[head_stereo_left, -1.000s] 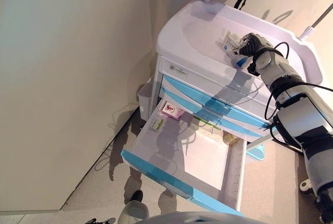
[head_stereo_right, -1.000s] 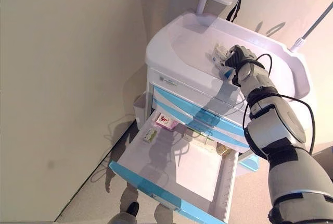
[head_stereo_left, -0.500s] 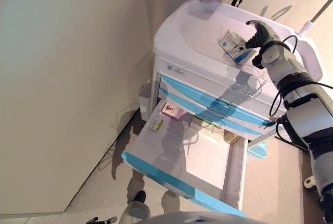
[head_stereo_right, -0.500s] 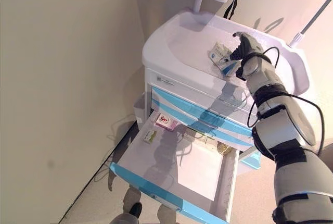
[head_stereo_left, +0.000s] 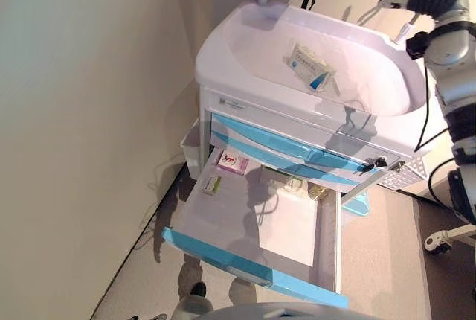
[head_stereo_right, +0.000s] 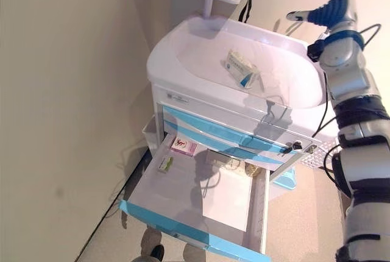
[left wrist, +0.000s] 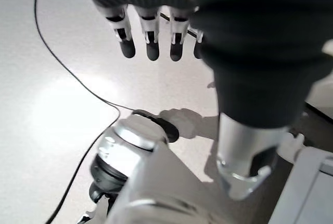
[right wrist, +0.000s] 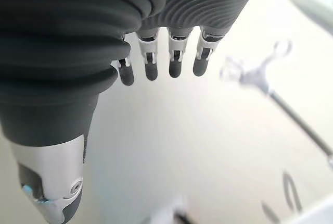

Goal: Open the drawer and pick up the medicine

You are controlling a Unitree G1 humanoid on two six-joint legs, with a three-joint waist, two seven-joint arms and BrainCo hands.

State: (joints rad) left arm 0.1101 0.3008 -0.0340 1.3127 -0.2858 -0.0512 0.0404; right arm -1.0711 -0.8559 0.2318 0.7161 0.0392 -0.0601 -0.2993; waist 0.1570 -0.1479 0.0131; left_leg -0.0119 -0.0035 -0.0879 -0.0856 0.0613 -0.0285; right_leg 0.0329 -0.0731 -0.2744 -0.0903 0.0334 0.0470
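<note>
The medicine box [head_stereo_left: 311, 66], white with a blue corner and print too small to read, lies flat on the white cart [head_stereo_left: 223, 59] top. At its 2 o'clock the right hand [head_stereo_right: 332, 7] is raised well clear, fingers [right wrist: 152, 67] straight, holding nothing. The bottom drawer [head_stereo_left: 253, 260] stands open, with a pink packet [head_stereo_left: 233, 162] and a green-labelled box [head_stereo_left: 212, 184] at the back. The left hand [left wrist: 156, 5] hangs over the floor, fingers relaxed and empty.

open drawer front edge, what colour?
Light blue, on the pulled-out drawer of the white cart; clearest in the left eye view.
</note>
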